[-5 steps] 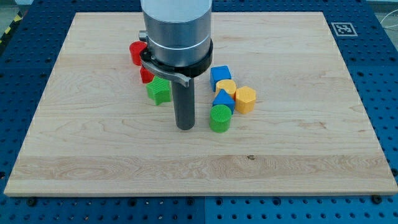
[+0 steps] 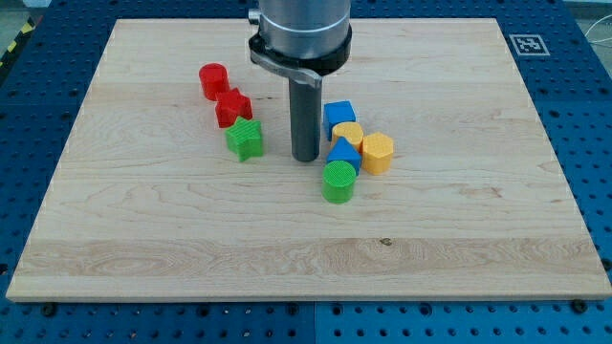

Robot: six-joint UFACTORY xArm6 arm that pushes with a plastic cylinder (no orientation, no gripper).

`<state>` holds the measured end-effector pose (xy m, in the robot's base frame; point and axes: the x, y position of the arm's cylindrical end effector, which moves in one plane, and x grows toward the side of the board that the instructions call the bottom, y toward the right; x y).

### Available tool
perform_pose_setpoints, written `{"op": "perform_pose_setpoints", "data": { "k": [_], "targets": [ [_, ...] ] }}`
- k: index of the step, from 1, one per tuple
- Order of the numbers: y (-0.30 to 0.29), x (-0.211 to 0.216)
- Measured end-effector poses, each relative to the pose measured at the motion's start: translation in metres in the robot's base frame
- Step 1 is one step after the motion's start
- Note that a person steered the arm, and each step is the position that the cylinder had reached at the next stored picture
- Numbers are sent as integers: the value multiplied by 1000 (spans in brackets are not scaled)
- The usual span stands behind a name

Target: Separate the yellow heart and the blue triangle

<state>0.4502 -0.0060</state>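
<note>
The yellow heart (image 2: pixel 348 133) sits in a tight cluster right of the board's middle. The blue triangle (image 2: pixel 343 153) touches it just below. A blue cube (image 2: pixel 338 115) sits above the heart, a yellow hexagon (image 2: pixel 378 152) to its right, and a green cylinder (image 2: pixel 338 181) below the triangle. My tip (image 2: pixel 305 158) rests on the board just left of the blue triangle, a small gap apart from it, with the green star (image 2: pixel 245 139) further to its left.
A red cylinder (image 2: pixel 213 80) and a red star (image 2: pixel 232 107) lie up and left of the green star. The wooden board (image 2: pixel 143 239) ends in blue perforated table on all sides. A marker tag (image 2: pixel 527 44) sits at the top right corner.
My tip has moved up and to the right, from left of the green cylinder to left of the blue triangle. No block has moved.
</note>
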Motion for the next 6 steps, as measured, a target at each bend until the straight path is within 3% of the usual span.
{"op": "perform_pose_setpoints", "data": {
  "k": [2,6],
  "targets": [
    [5,-7],
    [79,6]
  ]
}}
